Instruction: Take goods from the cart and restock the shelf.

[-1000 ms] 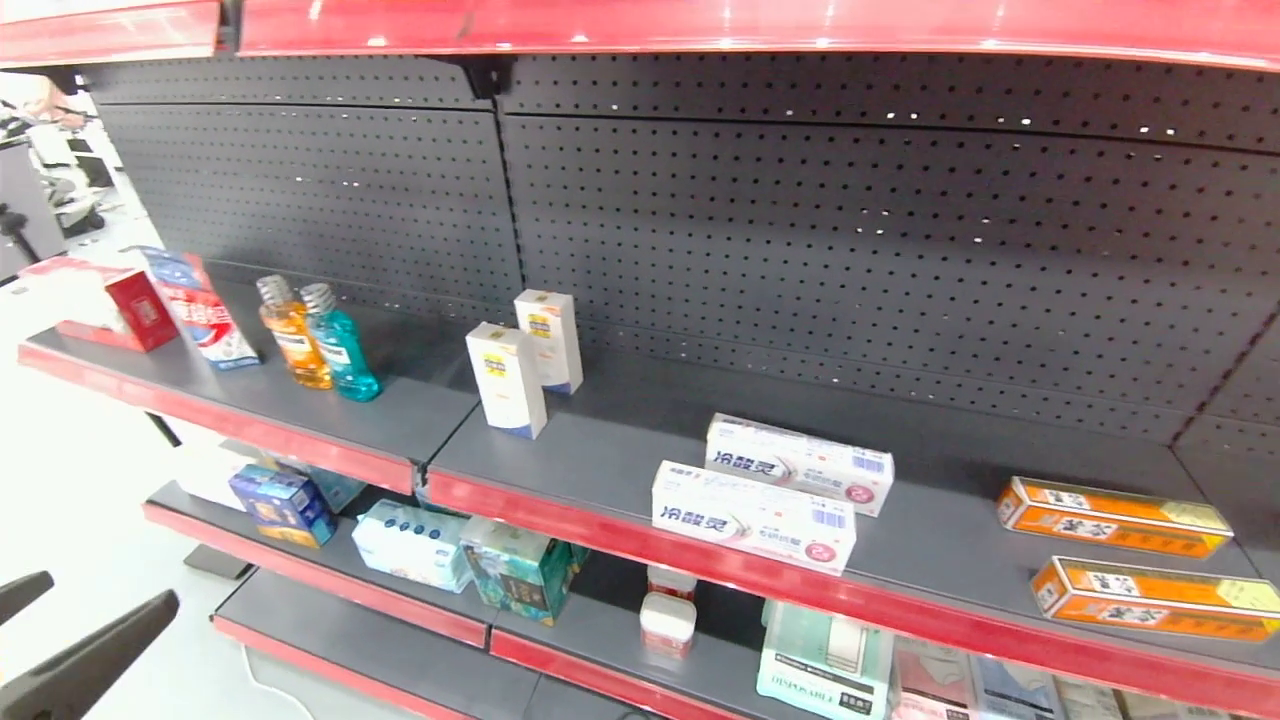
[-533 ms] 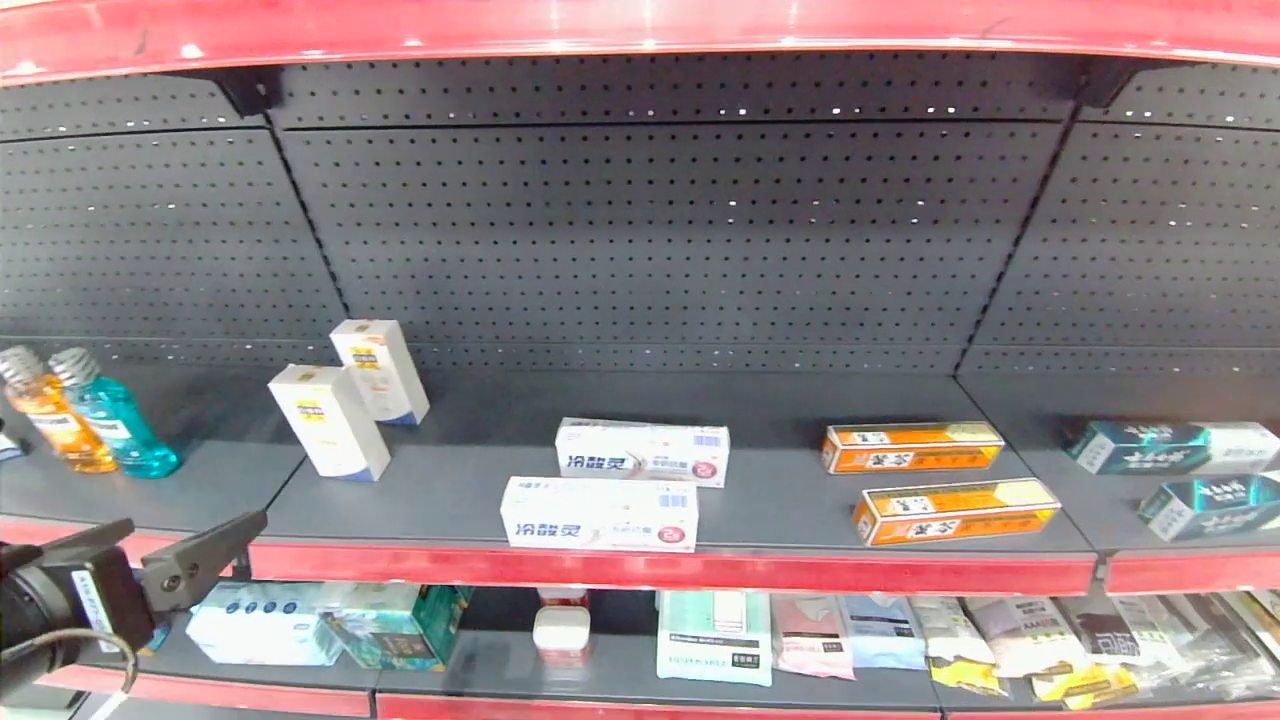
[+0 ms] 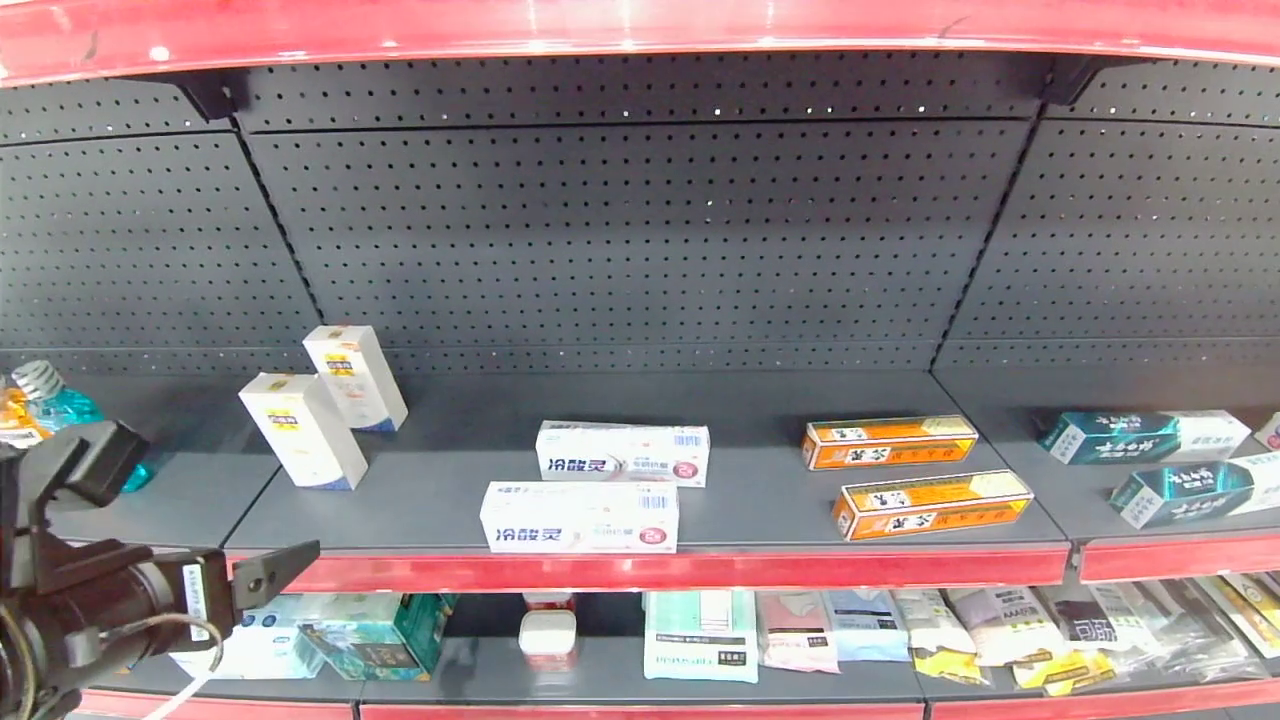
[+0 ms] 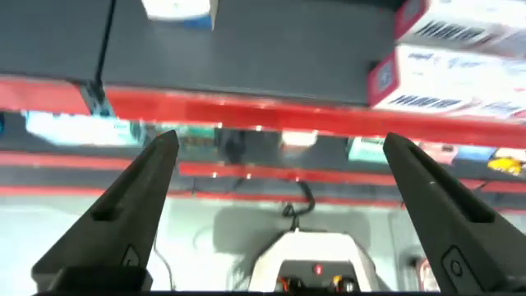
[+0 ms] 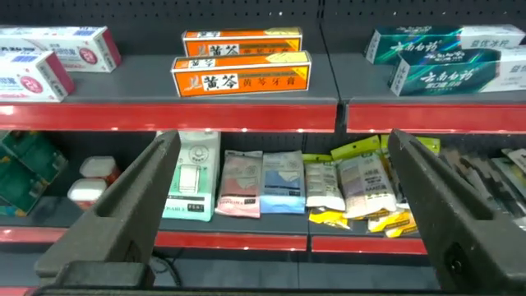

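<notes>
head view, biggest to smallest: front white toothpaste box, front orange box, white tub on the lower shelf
1. front white toothpaste box
2. front orange box, about as long but slimmer
3. white tub, clearly smallest

Open shelf between white boxes and orange boxes.

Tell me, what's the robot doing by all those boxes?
The robot faces a dark grey metal shelf with a red front edge, which it is meant to restock. Right now it is handling nothing: the jaws of both arms stand open and empty in front of the shelf. On the shelf lie two white toothpaste boxes, two flat orange boxes and two green boxes. Two tall white cartons stand upright.
</notes>
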